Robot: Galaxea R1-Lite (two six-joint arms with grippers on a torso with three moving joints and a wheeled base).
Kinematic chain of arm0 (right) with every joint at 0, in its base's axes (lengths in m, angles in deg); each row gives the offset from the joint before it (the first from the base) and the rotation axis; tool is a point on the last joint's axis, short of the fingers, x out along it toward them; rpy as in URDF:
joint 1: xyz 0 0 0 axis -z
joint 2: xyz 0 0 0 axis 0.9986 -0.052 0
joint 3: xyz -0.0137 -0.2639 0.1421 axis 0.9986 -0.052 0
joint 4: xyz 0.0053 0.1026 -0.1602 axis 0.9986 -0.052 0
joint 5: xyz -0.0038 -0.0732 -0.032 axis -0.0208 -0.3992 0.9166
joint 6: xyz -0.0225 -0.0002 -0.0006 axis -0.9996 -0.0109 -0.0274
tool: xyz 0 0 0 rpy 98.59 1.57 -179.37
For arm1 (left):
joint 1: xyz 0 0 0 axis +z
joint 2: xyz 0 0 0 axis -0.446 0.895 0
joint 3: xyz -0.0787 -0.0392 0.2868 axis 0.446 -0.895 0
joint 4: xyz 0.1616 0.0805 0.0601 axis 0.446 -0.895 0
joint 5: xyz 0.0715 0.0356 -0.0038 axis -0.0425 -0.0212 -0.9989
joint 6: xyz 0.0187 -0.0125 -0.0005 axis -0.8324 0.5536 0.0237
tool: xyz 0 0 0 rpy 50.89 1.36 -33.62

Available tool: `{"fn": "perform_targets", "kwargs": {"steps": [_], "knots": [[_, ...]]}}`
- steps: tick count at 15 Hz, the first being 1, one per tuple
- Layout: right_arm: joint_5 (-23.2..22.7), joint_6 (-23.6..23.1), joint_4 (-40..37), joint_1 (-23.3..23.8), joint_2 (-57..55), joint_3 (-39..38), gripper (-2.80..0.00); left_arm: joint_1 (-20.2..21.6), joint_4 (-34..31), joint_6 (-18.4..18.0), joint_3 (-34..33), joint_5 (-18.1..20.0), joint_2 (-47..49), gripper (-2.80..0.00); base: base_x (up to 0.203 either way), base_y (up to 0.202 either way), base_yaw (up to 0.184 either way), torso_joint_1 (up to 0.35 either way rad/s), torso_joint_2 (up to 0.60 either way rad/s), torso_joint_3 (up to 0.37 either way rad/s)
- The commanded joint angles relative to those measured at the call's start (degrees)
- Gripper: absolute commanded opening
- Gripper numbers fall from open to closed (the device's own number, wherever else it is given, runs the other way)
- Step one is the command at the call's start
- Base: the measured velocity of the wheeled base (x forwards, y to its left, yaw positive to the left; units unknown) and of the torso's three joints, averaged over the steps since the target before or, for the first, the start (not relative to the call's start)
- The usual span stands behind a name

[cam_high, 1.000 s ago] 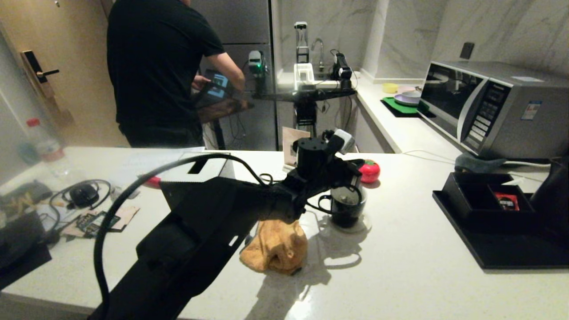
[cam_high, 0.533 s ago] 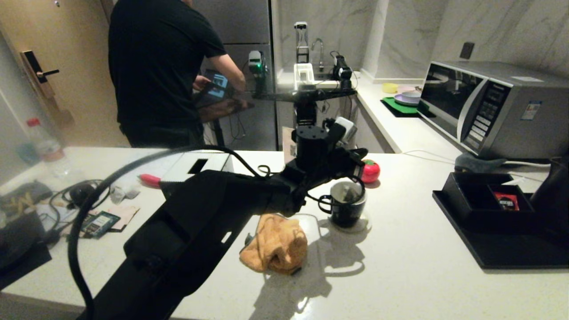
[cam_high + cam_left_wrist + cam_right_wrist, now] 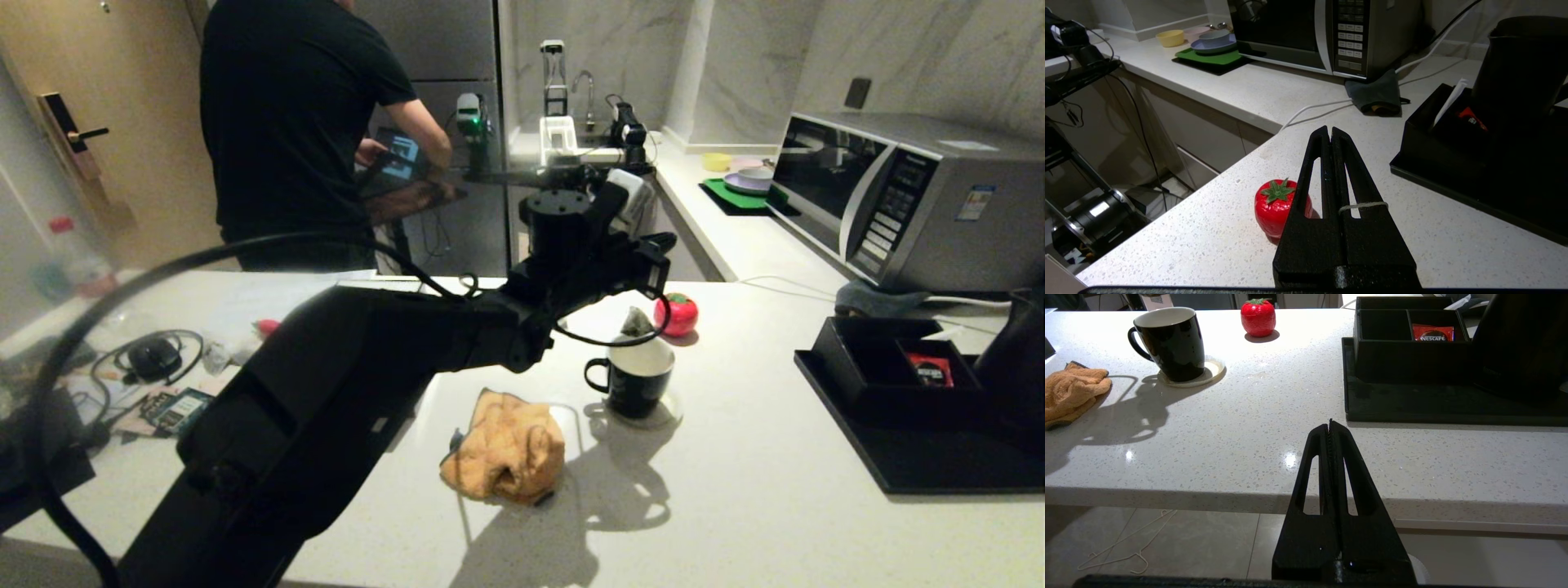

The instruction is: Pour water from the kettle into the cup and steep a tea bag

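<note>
glossy ceramic cup [image 3: 639, 378], speckled stone counter [image 3: 735, 506]

The kettle [image 3: 1020, 351] is cut off by the head view's right edge, and its top by the right wrist view's edge. The left arm [image 3: 343, 408] hides part of the counter [image 3: 735, 506]. Whether the cup [image 3: 633, 380] holds water cannot be told. The person's [image 3: 294, 122] head lies out of frame.

Red tomato-shaped object [image 3: 676, 315], orange cloth [image 3: 506, 445], microwave [image 3: 898, 200], black compartment box [image 3: 890, 359].
</note>
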Motion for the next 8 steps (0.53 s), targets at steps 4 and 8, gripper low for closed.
{"fn": "perform_targets", "kwargs": {"steps": [4, 8], "knots": [[0.0, 0.0, 0.0, 0.0, -0.1, 0.0, -2.8, 0.0, 0.2, -0.1, -0.1, 0.1, -0.2, -2.8, 0.0, 0.0, 0.0, 0.0, 0.0, 0.0], [0.0, 0.0, 0.0, 0.0, -0.1, 0.0, -2.8, 0.4, 0.2, -0.1, -0.1, 0.1, 0.4, -2.8, 0.0, 0.0, 0.0, 0.0, 0.0, 0.0]]}}
